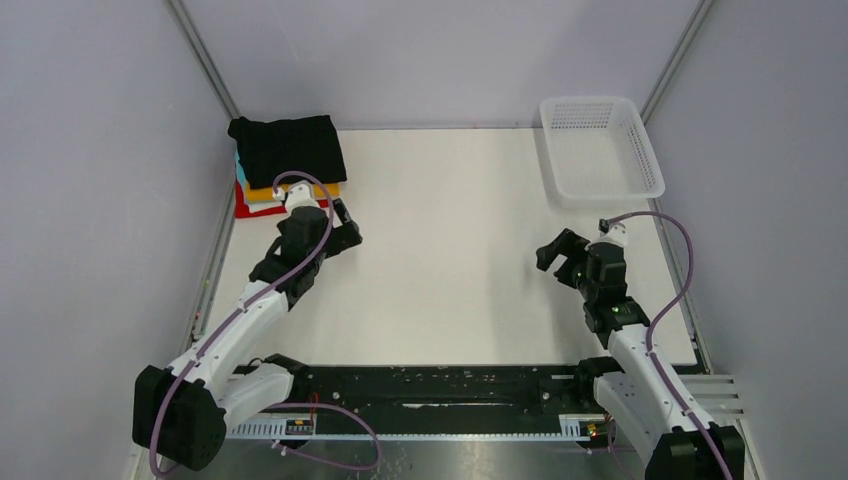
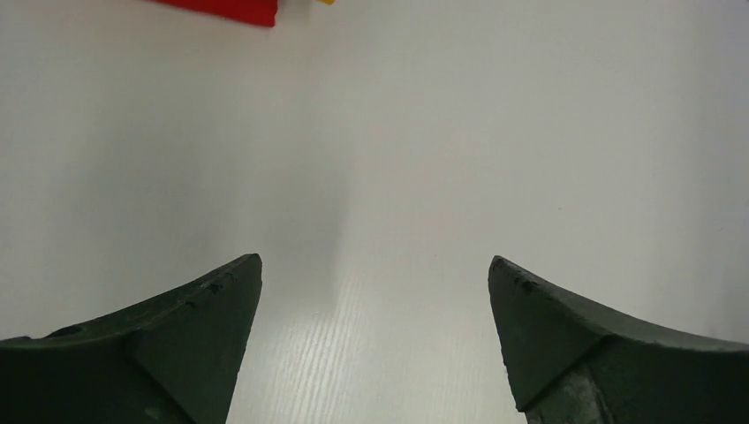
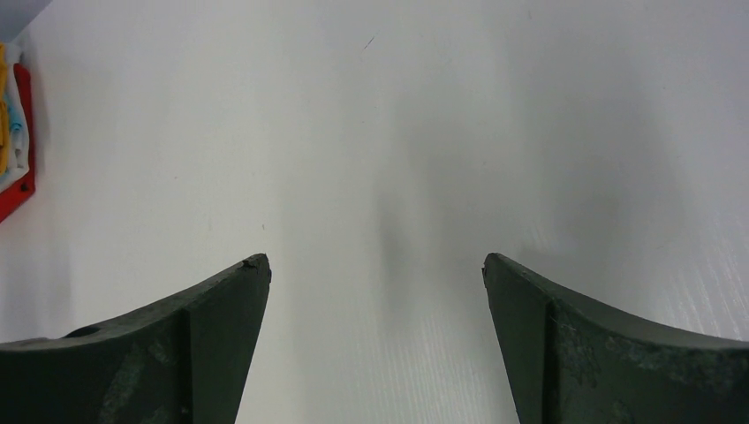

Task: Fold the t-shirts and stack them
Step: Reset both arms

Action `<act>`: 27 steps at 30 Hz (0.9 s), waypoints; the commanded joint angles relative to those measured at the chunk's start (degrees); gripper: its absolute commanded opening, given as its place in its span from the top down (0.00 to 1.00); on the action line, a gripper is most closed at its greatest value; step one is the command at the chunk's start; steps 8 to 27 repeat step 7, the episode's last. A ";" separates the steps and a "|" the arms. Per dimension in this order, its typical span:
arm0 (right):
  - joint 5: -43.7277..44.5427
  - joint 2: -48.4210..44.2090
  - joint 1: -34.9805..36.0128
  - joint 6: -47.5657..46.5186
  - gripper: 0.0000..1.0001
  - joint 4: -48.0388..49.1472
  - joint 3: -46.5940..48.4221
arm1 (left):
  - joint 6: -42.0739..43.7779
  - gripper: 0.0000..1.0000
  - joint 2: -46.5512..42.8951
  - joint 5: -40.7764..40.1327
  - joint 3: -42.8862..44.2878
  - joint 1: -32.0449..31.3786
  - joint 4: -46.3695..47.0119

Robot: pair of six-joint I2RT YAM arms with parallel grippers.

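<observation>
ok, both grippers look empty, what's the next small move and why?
Probably draw the open, empty left gripper back toward its base. The folded black cloth t-shirt already tops the orange and red folded shirts, the white plastic mesh basket looks empty, and the right gripper is open and empty too.

Black t-shirt (image 1: 288,148) is lying atop folded stack (image 1: 252,203), far-L corner of table (image 1: 450,270). L gripper (image 1: 347,224) is hovering near stack, jaws apart. R gripper (image 1: 556,250), jaws apart, is hovering on near side of basket (image 1: 590,102).
</observation>
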 commanded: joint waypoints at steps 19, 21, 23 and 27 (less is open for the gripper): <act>1.08 -0.37 0.13 -2.26 0.01 0.18 1.47 | -1.53 0.01 -2.48 0.54 1.07 -0.45 5.10; 1.08 -0.37 0.13 -2.26 0.01 0.18 1.47 | -1.53 0.01 -2.48 0.54 1.07 -0.45 5.10; 1.08 -0.37 0.13 -2.26 0.01 0.18 1.47 | -1.53 0.01 -2.48 0.54 1.07 -0.45 5.10; 1.08 -0.37 0.13 -2.26 0.01 0.18 1.47 | -1.53 0.01 -2.48 0.54 1.07 -0.45 5.10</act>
